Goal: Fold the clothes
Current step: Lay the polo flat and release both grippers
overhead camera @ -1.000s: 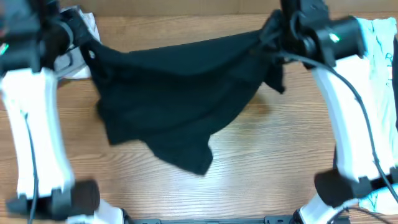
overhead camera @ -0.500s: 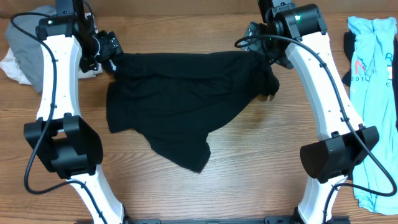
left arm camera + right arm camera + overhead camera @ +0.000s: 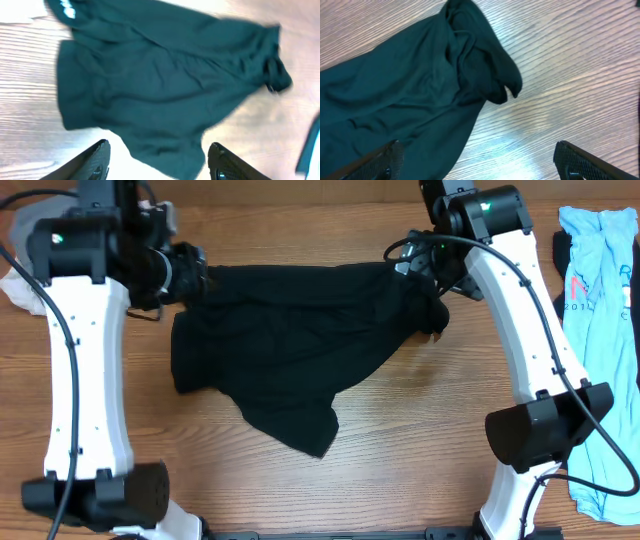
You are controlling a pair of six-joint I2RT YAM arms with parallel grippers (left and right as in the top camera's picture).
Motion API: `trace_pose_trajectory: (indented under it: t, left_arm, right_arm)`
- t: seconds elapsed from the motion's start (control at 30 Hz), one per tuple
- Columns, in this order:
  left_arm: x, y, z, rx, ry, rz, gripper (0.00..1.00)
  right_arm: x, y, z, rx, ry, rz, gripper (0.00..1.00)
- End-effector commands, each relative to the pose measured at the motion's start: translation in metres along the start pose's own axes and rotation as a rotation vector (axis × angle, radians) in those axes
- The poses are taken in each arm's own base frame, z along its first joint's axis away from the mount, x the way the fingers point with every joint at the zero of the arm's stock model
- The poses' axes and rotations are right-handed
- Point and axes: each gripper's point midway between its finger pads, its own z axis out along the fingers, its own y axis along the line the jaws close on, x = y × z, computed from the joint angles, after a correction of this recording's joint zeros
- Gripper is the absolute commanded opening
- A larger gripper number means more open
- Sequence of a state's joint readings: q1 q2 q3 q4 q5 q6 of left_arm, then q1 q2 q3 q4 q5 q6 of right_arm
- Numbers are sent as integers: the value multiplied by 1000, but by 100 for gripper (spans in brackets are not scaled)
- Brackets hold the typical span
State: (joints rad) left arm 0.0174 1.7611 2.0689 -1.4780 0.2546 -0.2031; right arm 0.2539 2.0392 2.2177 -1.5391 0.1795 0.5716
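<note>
The clothes in play are a black T-shirt (image 3: 290, 340) lying rumpled on the wooden table, its lower hem trailing to a point toward the front. My left gripper (image 3: 192, 277) hovers over the shirt's upper left corner, and my right gripper (image 3: 425, 268) over the bunched upper right corner. In the left wrist view the shirt (image 3: 165, 75) lies below the left gripper (image 3: 160, 164), whose jaws stand apart and hold nothing. The right wrist view shows the twisted sleeve end (image 3: 480, 65), with the right gripper (image 3: 480, 162) wide open above cloth and bare wood.
A light-blue shirt with red print (image 3: 598, 330) lies along the right edge, a dark piece (image 3: 562, 250) beside it. Grey and white garments (image 3: 18, 275) are piled at the far left. Bare wood (image 3: 420, 440) stretches in front of the black shirt.
Both grippers have opened and let go of the black shirt, which has dropped from a lifted drape onto the table. The left arm has since risen above its corner.
</note>
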Motion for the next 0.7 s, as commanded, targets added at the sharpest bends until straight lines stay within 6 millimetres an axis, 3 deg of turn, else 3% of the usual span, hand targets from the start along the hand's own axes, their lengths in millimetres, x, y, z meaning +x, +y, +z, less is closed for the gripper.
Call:
trace_pose_trajectory:
  t: [0.0, 0.17, 0.33, 0.5, 0.67]
  left_arm:
    - [18, -23, -20, 28, -5, 93, 67]
    - [49, -36, -43, 40, 29, 113, 68]
    - [87, -63, -41, 57, 137, 204, 70]
    - [128, -98, -6, 69, 267, 317, 72]
    - [164, -88, 51, -109, 361, 284, 73]
  right_arm:
    - [-11, -20, -6, 5, -8, 42, 100]
    - [-18, -44, -2, 32, 10, 88, 100]
    - [-24, -58, -1, 44, 13, 113, 100]
    - [-24, -64, 2, 54, 20, 125, 100]
    - [-32, -73, 7, 53, 13, 156, 100]
